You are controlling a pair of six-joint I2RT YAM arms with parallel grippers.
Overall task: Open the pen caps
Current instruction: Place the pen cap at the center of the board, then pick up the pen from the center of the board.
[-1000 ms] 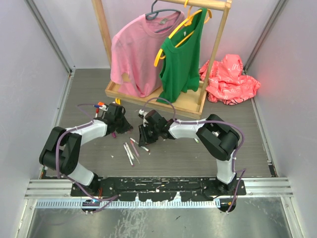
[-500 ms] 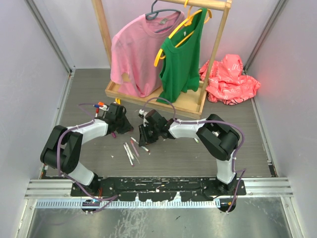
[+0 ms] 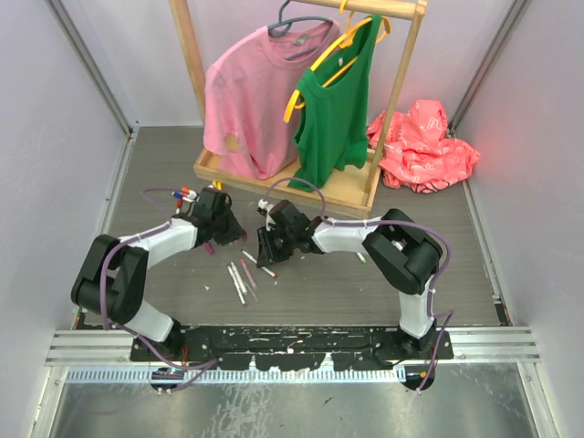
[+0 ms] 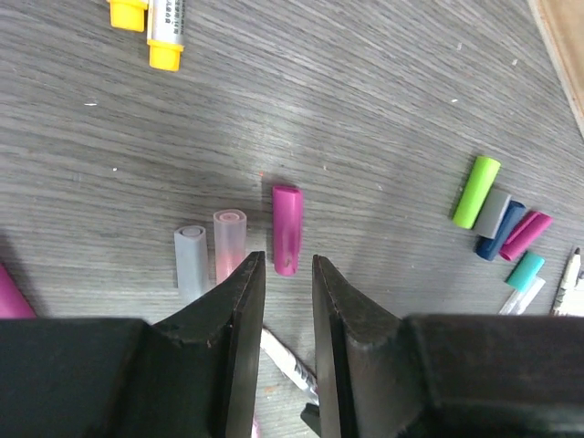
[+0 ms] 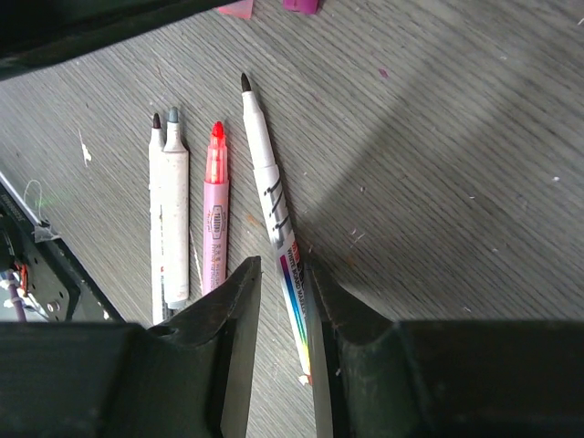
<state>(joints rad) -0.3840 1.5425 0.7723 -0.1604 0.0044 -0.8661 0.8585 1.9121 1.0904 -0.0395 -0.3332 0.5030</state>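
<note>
1. Plainly, the left pincer (image 4: 285, 258) hangs low over the bench (image 4: 383, 82). Its jaws stand a narrow slot apart with nothing between them, and a magenta cap (image 4: 286, 228) lies loose on the wood just beyond its tips.
2. More pen caps lie off their markers. A pale pink cap (image 4: 229, 239) and a grey cap (image 4: 191, 260) sit side by side just left of the magenta one, and a green cap (image 4: 476, 191) lies with a small cluster well to the right.
3. The right pincer (image 5: 281, 265) is likewise released. Its jaws are slightly parted astride a white marker (image 5: 274, 196) whose tip is bare, and that marker appears to rest on the bench, not clamped.
4. Beside it lie a pink marker (image 5: 214, 214) and a pair of white markers (image 5: 169, 210), all uncapped.
5. One uncapping looks finished, and the step in hand is finding the next capped pen.
6. A yellow-capped marker (image 4: 165, 32) at the far edge still wears its cap. Opening it calls for one pincer to clamp the barrel while the other grips the cap and pulls straight along the axis.
</note>
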